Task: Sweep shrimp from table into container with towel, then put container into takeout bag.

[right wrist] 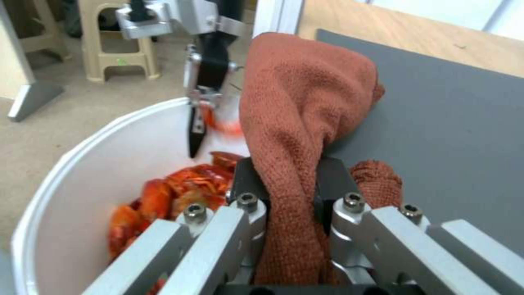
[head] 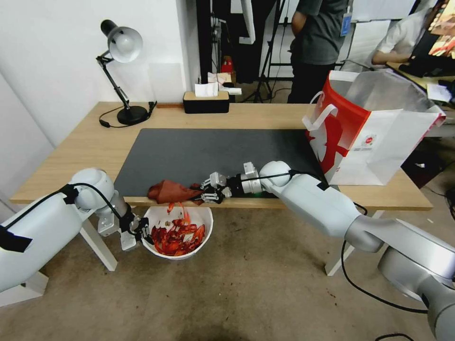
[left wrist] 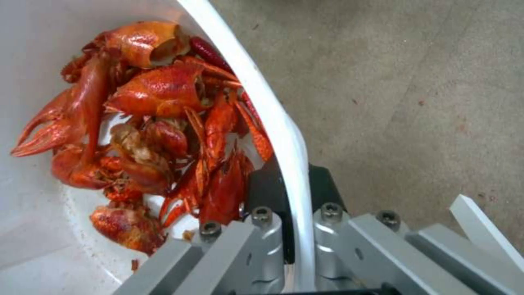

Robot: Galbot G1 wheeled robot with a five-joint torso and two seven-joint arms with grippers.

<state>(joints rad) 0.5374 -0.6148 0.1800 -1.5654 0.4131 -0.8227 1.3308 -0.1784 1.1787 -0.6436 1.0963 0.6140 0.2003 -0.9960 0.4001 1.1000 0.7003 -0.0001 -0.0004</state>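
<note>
Two hands busy: right hand pinches towel; left hand clamps bowl rim. Keep bowl tucked under desk edge.

Head camera looks forward and down across tabletop from high. Both wrist cameras sit close behind own gripper, one above table's front edge, other over container's rim; all share container.

falling shrimp motion-blurred, container far rim cut off, takeout bag logo text unreadable
</note>
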